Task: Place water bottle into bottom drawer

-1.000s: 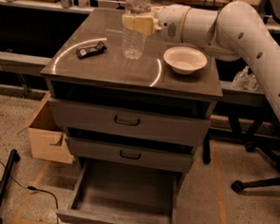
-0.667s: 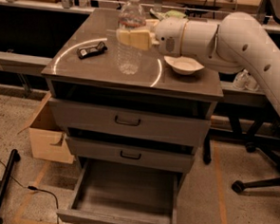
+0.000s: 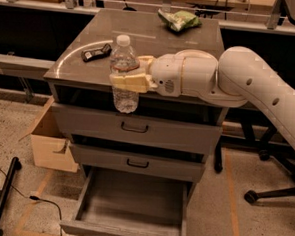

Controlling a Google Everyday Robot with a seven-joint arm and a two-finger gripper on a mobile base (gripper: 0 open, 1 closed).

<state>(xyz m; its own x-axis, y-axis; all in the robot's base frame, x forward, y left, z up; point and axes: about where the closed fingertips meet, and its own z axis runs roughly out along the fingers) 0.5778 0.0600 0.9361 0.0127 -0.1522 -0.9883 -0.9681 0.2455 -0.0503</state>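
Observation:
The water bottle (image 3: 125, 71) is clear and ribbed with a white cap. It hangs upright in front of the cabinet's top edge, off the tabletop. My gripper (image 3: 131, 75) is shut on its middle, one cream finger (image 3: 132, 81) across the front. The white arm comes in from the right. The bottom drawer (image 3: 132, 204) is pulled open below, its grey inside bare. The bottle is high above it and slightly left of its middle.
On the cabinet top (image 3: 143, 29) lie a small black object (image 3: 96, 52) at the left and a green chip bag (image 3: 179, 19) at the back. Two shut upper drawers have black handles (image 3: 134, 127). A cardboard box (image 3: 51, 139) stands left of the cabinet; chair wheels (image 3: 263, 192) are at right.
My gripper has carried the bottle off the tabletop toward the front, past the cabinet's edge and lower. The white bowl is now hidden behind my arm.

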